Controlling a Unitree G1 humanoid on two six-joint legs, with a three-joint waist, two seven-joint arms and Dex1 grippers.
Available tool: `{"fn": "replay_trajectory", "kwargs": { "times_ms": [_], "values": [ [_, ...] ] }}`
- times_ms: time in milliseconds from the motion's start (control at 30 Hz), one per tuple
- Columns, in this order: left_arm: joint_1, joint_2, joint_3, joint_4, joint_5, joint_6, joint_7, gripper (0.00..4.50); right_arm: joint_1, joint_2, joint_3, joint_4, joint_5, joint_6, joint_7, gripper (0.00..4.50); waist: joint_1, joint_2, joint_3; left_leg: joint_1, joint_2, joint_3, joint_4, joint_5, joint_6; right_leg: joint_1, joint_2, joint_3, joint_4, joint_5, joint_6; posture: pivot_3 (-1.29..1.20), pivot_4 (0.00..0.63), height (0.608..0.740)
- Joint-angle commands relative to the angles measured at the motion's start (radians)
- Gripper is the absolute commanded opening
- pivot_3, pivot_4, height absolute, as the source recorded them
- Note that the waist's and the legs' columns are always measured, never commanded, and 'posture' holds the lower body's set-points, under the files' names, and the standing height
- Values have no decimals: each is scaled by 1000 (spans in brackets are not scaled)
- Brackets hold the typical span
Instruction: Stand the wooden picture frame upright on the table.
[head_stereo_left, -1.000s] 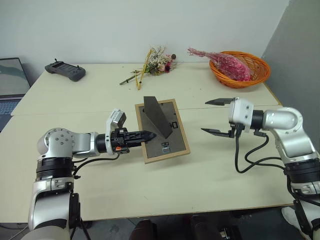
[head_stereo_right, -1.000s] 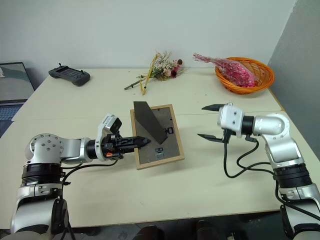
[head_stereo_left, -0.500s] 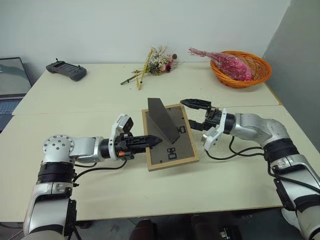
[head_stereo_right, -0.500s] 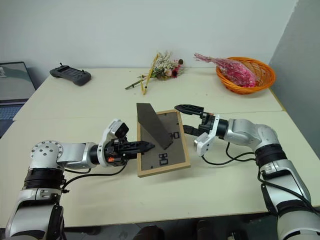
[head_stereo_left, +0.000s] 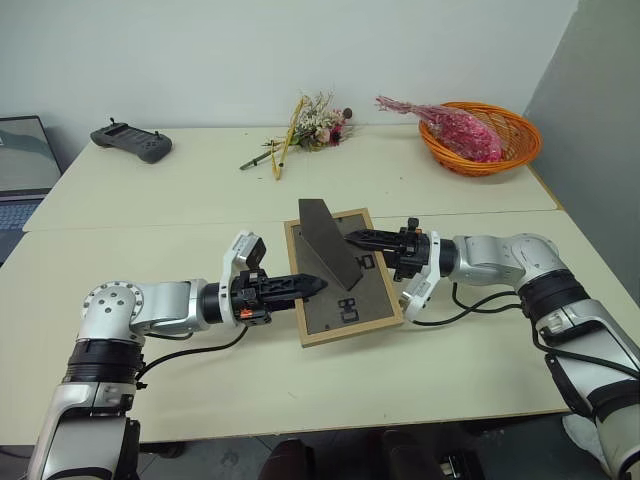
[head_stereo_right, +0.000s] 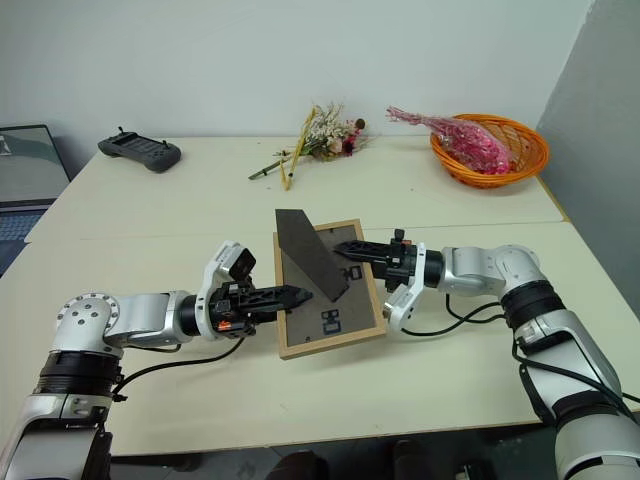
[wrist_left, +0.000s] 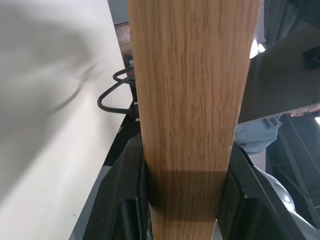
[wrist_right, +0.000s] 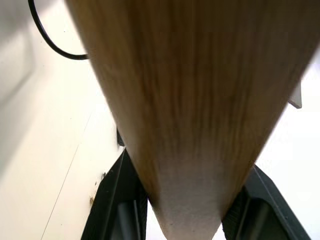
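The wooden picture frame (head_stereo_left: 345, 300) is held low over the middle of the table (head_stereo_left: 200, 190), dark back facing up and its fold-out stand (head_stereo_left: 328, 240) sticking up. My left gripper (head_stereo_left: 308, 285) points right and is shut on the frame's left edge; in the left wrist view the wood rail (wrist_left: 190, 100) sits tight between both fingers (wrist_left: 125, 200). My right gripper (head_stereo_left: 362, 243) points left and is shut on the frame's right edge, one finger lying over the back. The right wrist view shows that rail (wrist_right: 185, 100) between its fingers (wrist_right: 115, 200). The picture side is hidden.
An orange basket (head_stereo_left: 500, 152) with pink dried flowers stands at the back right. A dried flower bunch (head_stereo_left: 312, 122) lies at the back centre, a black controller (head_stereo_left: 130, 140) at the back left, and a laptop (head_stereo_left: 15, 170) at the left edge.
My right gripper swung left from open air to the frame's right edge, rolled over and closed on it. The frame turned slightly and shifted right. The left gripper kept its hold.
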Motion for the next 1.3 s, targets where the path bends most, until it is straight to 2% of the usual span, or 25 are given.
{"fn": "replay_trajectory", "kwargs": {
  "times_ms": [33, 67, 167, 300, 400, 433, 467, 567, 633, 700, 833, 933, 1033, 1300],
  "values": [
    [-1, 7, 20, -81, 14, -42, -11, 1990, -29, -14, -3, -7, 36, 0, -36, 1409, 0, 0, 0, 0, 0, 0, 0, 0, 0, 0, 0, 0, 0, 0, 0, 0, 150, 740],
    [2, 6, 24, -89, 30, -49, -16, 2086, -30, -17, -2, -3, 41, 1, -35, 1388, 1, 0, 0, 0, 0, 0, 0, 0, 0, 0, 0, 0, 0, 0, 0, 0, 150, 740],
    [-8, 14, 41, -65, 83, -80, -10, 2803, -33, -29, -4, 26, 76, 1, -13, 1314, 0, 0, 0, 0, 0, 0, 0, 0, 0, 0, 0, 1, 0, 0, 0, 0, 150, 740],
    [-27, 49, 102, -47, 175, -123, -35, 3579, -30, -38, -9, 86, 191, -10, 78, 1314, -1, 0, 0, 0, 0, 1, 0, 0, 0, 0, 0, 1, 0, 0, 0, 0, 150, 740],
    [-22, 90, 153, -126, 318, -201, -31, 4249, -16, -14, 4, 187, 490, 24, 331, 1314, -4, 0, 0, 1, 1, 1, 0, 0, 0, 1, 1, 1, -1, 0, 0, 0, 150, 740],
    [-15, 106, 160, -193, 385, -239, -33, 4500, 9, 6, 3, 175, 673, 104, 497, 1314, -5, 0, 0, 1, 1, 1, 0, 0, 0, 2, 1, 1, -2, 0, 0, 0, 150, 740],
    [-9, 113, 163, -240, 431, -261, -39, 4500, 28, 19, 1, 156, 802, 167, 617, 1314, -5, -1, 0, 1, 2, 1, -1, 0, 0, 3, 1, 0, -3, 0, 0, 0, 150, 740],
    [36, 167, 97, -486, 685, -367, -23, 4500, 77, 88, -55, 10, 1171, 578, 1014, 1314, -5, -3, 0, 3, 3, -1, 0, -1, 1, 8, 1, -1, -6, 0, 0, 0, 150, 740],
    [73, 164, 67, -585, 825, -444, -3, 4500, 86, 121, -92, -66, 1299, 813, 1153, 1314, -1, -1, 1, 3, 3, -1, -1, -1, 2, 8, 1, -1, -6, 0, 0, 0, 150, 740],
    [118, 151, 35, -659, 968, -538, 7, 4500, 75, 163, -133, -105, 1391, 1048, 1210, 1314, 2, -1, 1, 3, 3, -1, -1, -1, 2, 7, 1, -2, -6, 0, 0, 0, 150, 740],
    [165, 93, 18, -734, 1129, -650, 33, 4500, 40, 226, -199, -131, 1521, 1409, 1294, 1314, 7, -1, 1, 2, 3, -2, -2, -3, 5, 6, 0, -4, -5, 0, 0, 0, 150, 740],
    [192, 44, 34, -760, 1179, -683, 43, 4500, 12, 251, -207, -89, 1529, 1537, 1377, 1314, 9, -1, 1, 2, 2, -2, -2, -3, 6, 5, 0, -4, -5, 0, 0, 0, 150, 740],
    [230, 22, 36, -781, 1199, -689, 24, 4500, -8, 277, -213, -10, 1513, 1599, 1430, 1314, 7, -1, 1, 1, 2, -2, -2, -4, 6, 5, 0, -5, -5, 0, 0, 0, 150, 740],
    [259, -37, 29, -798, 1250, -675, 21, 4500, -21, 344, -229, 162, 1396, 1492, 1428, 1314, 9, -1, 1, -1, 2, -2, -2, -4, 7, 4, -1, -6, -5, 0, 0, 0, 150, 740]
  ]
}}
